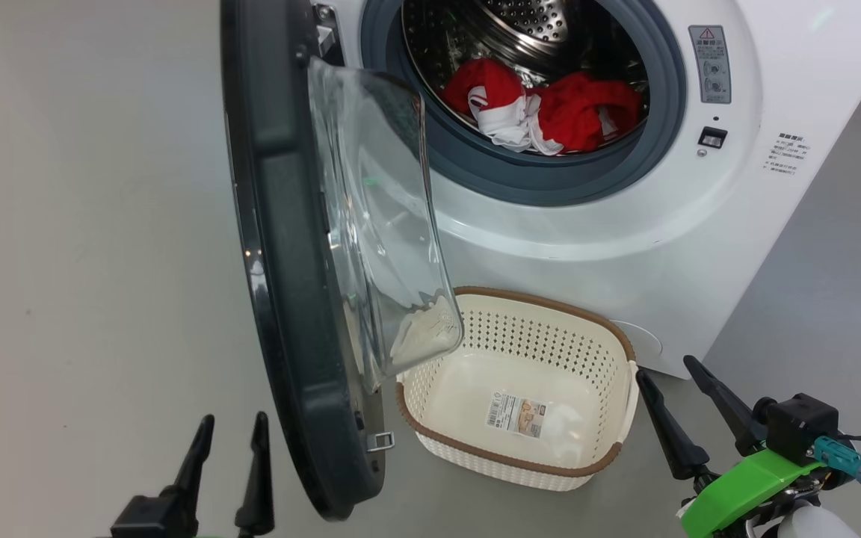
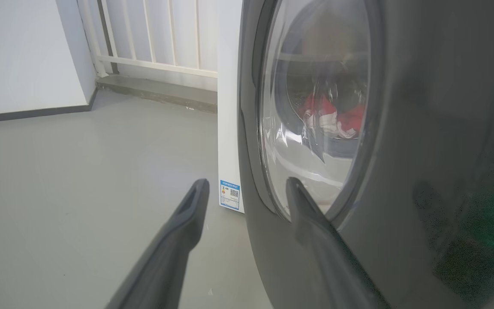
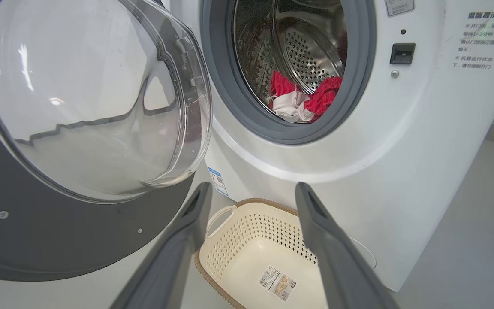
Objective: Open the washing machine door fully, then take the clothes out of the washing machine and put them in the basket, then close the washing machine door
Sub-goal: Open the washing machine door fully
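Floor: smooth pale grey flooring [image 1: 64, 261].
Wall: plain white wall [image 2: 19, 51], dark skirting strip [image 2: 28, 113].
Back: white barred railing [image 2: 157, 34] on grey concrete sill [image 2: 157, 88].

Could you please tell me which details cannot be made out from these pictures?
- Head view: the clothes lie bunched in the washing machine; their number is unclear.
- Head view: the washing machine door covers the left end of the basket.
- Head view: the sticker in it has print too small to read.
- Left wrist view: whether the left gripper touches that door is unclear.
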Motion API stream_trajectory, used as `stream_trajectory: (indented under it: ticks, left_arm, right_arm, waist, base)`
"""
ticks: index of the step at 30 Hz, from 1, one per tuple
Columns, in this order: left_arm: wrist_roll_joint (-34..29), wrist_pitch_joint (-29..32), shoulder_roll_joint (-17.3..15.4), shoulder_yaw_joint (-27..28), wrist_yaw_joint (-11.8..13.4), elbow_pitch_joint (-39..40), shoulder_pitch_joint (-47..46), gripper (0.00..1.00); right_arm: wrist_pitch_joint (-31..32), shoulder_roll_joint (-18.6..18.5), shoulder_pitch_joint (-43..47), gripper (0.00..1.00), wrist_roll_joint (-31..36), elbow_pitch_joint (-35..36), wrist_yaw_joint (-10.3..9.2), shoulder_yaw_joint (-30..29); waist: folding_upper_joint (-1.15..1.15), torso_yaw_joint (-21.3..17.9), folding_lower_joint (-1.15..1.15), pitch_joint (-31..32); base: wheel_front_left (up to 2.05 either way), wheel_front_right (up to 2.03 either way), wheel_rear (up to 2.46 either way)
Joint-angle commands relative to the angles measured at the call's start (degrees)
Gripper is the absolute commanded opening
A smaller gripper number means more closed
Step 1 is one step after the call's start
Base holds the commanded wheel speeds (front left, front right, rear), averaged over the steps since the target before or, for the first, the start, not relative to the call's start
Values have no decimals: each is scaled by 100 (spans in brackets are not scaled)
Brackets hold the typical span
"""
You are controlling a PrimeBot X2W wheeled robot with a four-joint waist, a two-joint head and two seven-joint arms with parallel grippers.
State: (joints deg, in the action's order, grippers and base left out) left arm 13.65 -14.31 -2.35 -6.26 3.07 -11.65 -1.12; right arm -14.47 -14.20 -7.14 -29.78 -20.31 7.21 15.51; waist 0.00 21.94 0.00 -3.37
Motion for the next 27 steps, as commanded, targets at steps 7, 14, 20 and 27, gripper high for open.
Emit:
stream_trajectory:
  ticks: [7,14,20,27]
  left_arm:
    - [217,-69,-53,725,95,462,-167,0]
    - [109,-69,-53,1156,169,1951,-329,0]
    - [-255,-69,-53,470,255,3310,-330,0]
    - [-333,-69,-53,-1088,69,3268,-107,0]
  right_arm:
    - [-52,8,5,100,125,118,28,20]
    - [-52,40,30,100,159,167,28,-14]
    - [-52,29,42,100,185,193,28,-59]
    - [-52,45,44,100,211,206,28,-63]
  waist:
    - [0,10,0,76]
    - [0,24,0,109]
    - [0,25,0,120]
    - [0,-4,0,106]
  base:
    - [0,0,0]
    - [0,0,0]
    - [0,0,0]
    - [0,0,0]
